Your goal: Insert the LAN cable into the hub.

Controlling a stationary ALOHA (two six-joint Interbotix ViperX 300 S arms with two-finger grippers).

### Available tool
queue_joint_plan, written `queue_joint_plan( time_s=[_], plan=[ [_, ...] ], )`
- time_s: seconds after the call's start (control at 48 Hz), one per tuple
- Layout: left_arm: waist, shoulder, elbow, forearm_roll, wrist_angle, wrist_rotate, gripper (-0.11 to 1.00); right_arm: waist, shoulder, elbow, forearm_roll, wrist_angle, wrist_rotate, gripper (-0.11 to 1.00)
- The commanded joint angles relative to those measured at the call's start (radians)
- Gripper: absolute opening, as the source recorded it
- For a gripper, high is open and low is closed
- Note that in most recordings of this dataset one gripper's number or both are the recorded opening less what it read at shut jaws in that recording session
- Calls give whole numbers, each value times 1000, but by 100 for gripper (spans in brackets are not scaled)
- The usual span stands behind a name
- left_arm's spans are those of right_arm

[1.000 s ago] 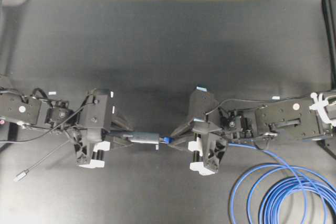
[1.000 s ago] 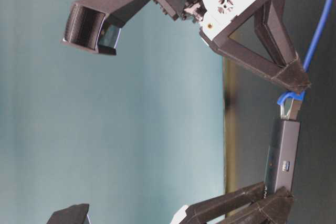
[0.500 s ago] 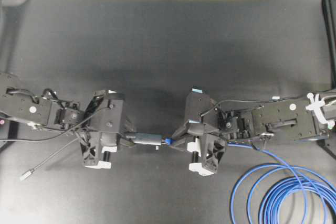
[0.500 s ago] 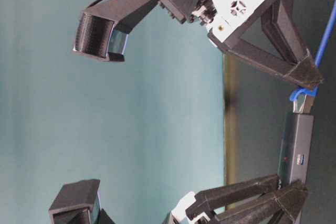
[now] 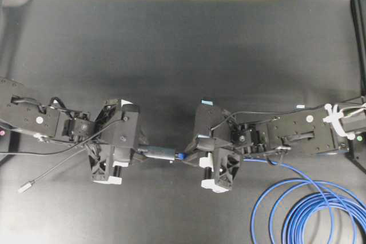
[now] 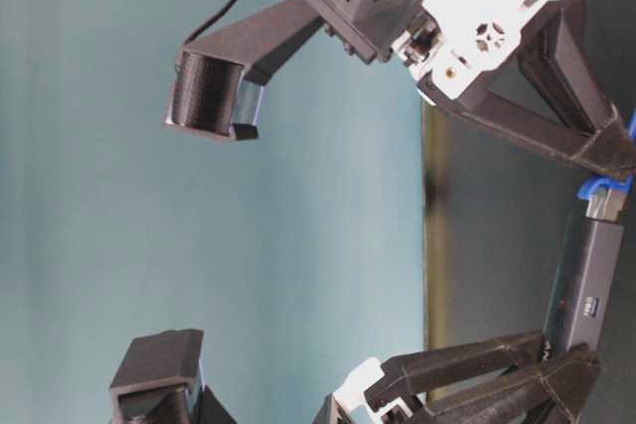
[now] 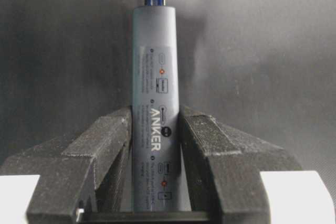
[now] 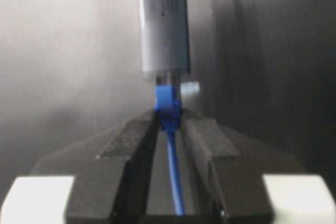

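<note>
Above the dark mat, left jaws clamping the hub point(image 7: 156, 103), right jaws pinching the LAN cable point(image 8: 169, 109) at its end.

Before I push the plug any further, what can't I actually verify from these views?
- Plug seating: in the right wrist view the LAN cable plug meets the hub end, but blur hides whether it has latched.
- The port itself: faces away in the left wrist view, where the hub body covers it.
- Cable coil: cut off by the overhead view's bottom edge.
- Table-level view: LAN cable runs into the right edge.
</note>
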Motion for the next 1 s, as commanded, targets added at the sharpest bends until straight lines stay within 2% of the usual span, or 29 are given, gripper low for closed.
queue_joint_plan(
  time_s=[0.0, 0.5, 0.709, 0.75, 0.896, 0.98],
  plan=[
    [5, -2, -43, 3, -12, 2, 28, -14, -6, -54, -5, -15, -5, 15],
    [9, -5, -21, 3, -14, 0, 28, -14, -9, -44, -3, 35, 11, 15],
    [25, -3, -26, 3, 37, -2, 28, -18, -11, -40, -3, 64, 9, 17],
    [26, -3, -25, 3, 51, -2, 28, -18, -11, -40, -3, 64, 9, 24],
    [34, -5, -20, 3, 78, -5, 28, -17, -12, -40, -3, 71, 8, 67],
    [38, -6, -15, 3, 81, -5, 28, -14, -18, -28, -3, 75, 9, 83]
  ],
)
